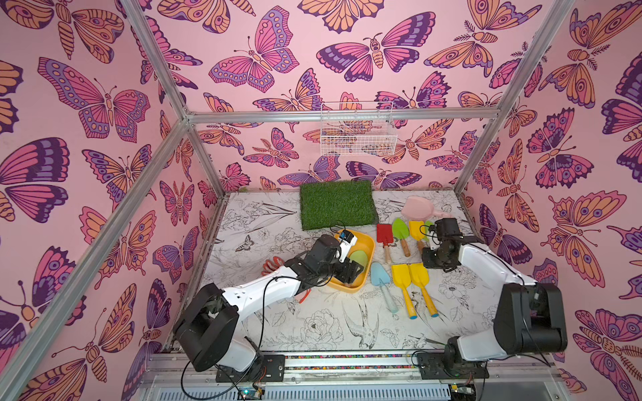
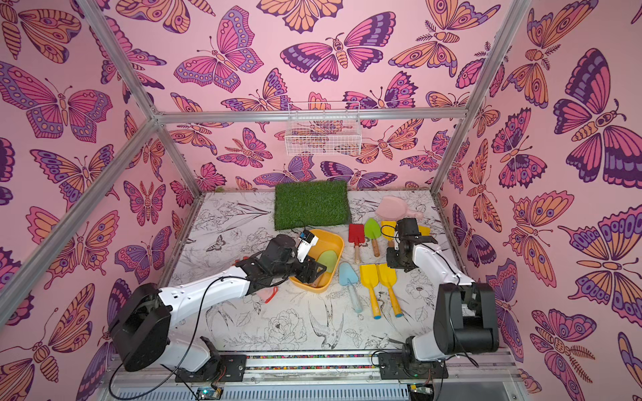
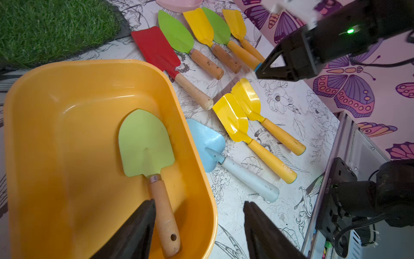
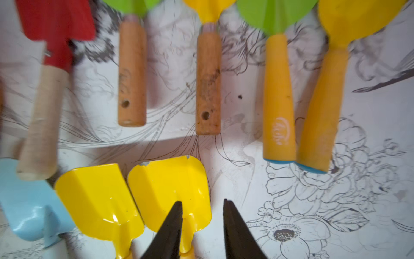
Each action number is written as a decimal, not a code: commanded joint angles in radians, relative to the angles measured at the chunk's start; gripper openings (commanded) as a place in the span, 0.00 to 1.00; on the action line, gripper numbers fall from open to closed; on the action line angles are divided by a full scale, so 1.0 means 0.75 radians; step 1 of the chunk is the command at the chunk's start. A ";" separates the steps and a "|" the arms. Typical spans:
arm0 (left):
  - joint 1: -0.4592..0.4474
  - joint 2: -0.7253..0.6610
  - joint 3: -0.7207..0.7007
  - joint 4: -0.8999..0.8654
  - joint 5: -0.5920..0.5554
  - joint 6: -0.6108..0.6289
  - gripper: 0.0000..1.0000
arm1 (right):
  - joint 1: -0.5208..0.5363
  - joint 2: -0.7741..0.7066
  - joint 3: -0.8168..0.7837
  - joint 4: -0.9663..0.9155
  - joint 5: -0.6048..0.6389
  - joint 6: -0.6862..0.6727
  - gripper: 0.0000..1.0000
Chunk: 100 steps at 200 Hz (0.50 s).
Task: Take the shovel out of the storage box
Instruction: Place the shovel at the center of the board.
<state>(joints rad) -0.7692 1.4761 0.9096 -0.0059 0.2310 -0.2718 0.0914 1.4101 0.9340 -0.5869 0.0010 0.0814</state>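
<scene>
While the left hand (image 3: pixel 198 203) is hanging released over the storage box (image 3: pixel 89 64), nothing is being gripped yet. Green-bladed shovel (image 3: pixel 145 143) is lying flat inside the box, blade pointing at the box end nearest the grass mat (image 3: pixel 44 29). Its wooden handle (image 3: pixel 164 213) is running along the box wall nearest the blue shovel (image 3: pixel 206 143).

One finger is sitting inside the box just beside the handle. The other looks to be hanging over the bench (image 3: pixel 298 105) outside that wall, so the hand is straddling rim and handle together.

Judgement: grasp is pending. Doing it well means:
- shifting the hand inward until both fingers are clearing the box wall
- dropping onto mid-handle and closing across it
- lifting straight up so the blade isn't dragging the box along

Right hand (image 4: pixel 202 201) is hovering outside the box over the yellow shovels (image 4: pixel 170 190), jaws parted, grasping nothing. Parking it there is avoiding a clash.
</scene>
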 commanded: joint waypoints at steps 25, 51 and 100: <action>0.038 0.080 0.063 -0.119 -0.098 -0.041 0.69 | 0.025 -0.196 -0.035 0.020 -0.126 0.172 0.38; 0.040 0.119 0.090 -0.164 -0.118 -0.052 0.69 | 0.037 -0.243 -0.021 0.003 -0.177 0.217 0.40; 0.040 0.191 0.141 -0.260 -0.124 -0.063 0.67 | 0.052 -0.286 -0.020 -0.004 -0.234 0.242 0.41</action>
<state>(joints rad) -0.7444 1.5814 0.9771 -0.1345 0.1555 -0.3088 0.1150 1.2182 0.9165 -0.5720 -0.1371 0.2367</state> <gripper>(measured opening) 0.679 0.406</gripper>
